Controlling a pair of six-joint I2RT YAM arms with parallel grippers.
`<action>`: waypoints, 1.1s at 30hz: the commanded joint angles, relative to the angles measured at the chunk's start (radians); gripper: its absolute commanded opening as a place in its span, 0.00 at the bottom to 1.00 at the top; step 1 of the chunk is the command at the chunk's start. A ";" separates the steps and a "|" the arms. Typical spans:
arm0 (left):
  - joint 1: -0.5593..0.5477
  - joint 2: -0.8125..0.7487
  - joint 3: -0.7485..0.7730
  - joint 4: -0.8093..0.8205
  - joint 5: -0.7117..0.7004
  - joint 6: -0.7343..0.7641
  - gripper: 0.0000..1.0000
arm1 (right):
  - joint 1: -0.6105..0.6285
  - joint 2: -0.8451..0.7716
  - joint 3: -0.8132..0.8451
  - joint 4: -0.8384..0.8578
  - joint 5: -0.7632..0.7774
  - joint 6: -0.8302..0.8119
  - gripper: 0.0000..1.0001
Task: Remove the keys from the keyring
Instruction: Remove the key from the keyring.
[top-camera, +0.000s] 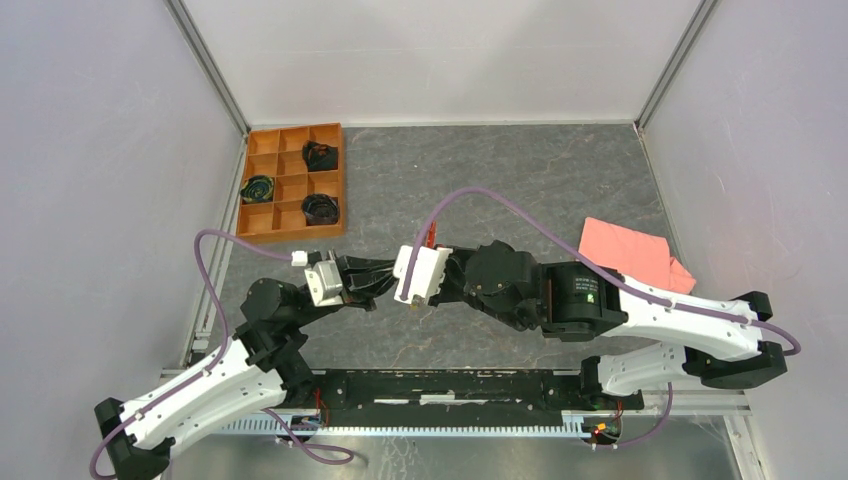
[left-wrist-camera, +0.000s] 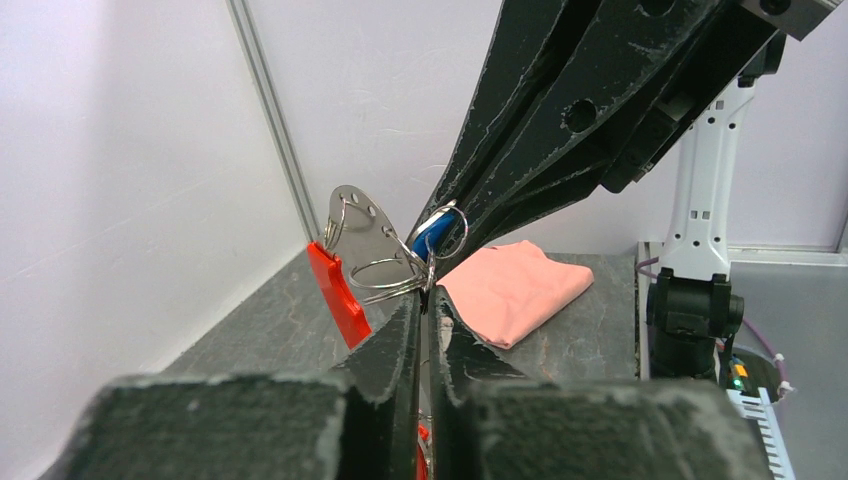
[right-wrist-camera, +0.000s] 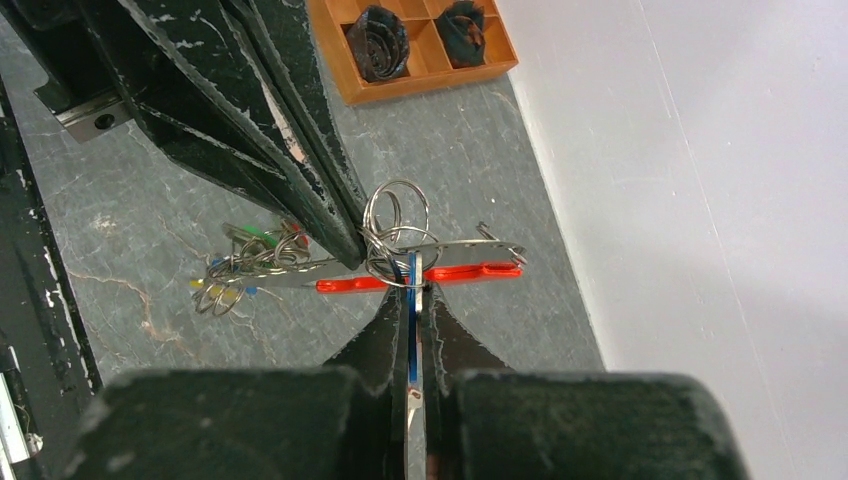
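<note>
Right wrist view, jaws first: clamps the right gripper (right-wrist-camera: 414, 292) shut on a blue-headed key (right-wrist-camera: 411, 320), seen edge-on between the jaws; meets the keyring (right-wrist-camera: 396, 215) just past the tips, a tangle of thin wire loops held up above the counter (right-wrist-camera: 470, 150); shows its red strap (right-wrist-camera: 475, 272) lying crosswise at the tips; brings in the left gripper (right-wrist-camera: 350, 250) from the upper left, tips touching the same loops.

Left wrist view: pinches the left jaws tight on one wire loop of the keyring; shows the strap hanging to the left, with an oval metal tag (left-wrist-camera: 362, 228), holed, above it; places the blue head between the right fingers coming down from above.

Further left in the right wrist view: shows more keys (right-wrist-camera: 240, 270) with green, yellow and red heads, bunched on rings held up well above the counter.

Outward again: shows a pink cloth (left-wrist-camera: 510, 290) folded on the counter, well apart from the jaws; shows an orange compartment tray (top-camera: 293, 180) at the far left corner, with dark coiled things in three compartments.
</note>
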 joint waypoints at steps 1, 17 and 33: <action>-0.004 -0.013 -0.002 0.024 0.015 0.025 0.02 | 0.010 -0.051 0.014 0.073 0.035 0.001 0.00; -0.004 0.019 -0.050 0.287 -0.043 -0.358 0.02 | 0.011 -0.164 -0.201 0.144 0.035 -0.050 0.00; -0.004 0.056 -0.115 0.388 -0.281 -0.738 0.02 | 0.015 -0.164 -0.225 0.166 0.030 -0.091 0.00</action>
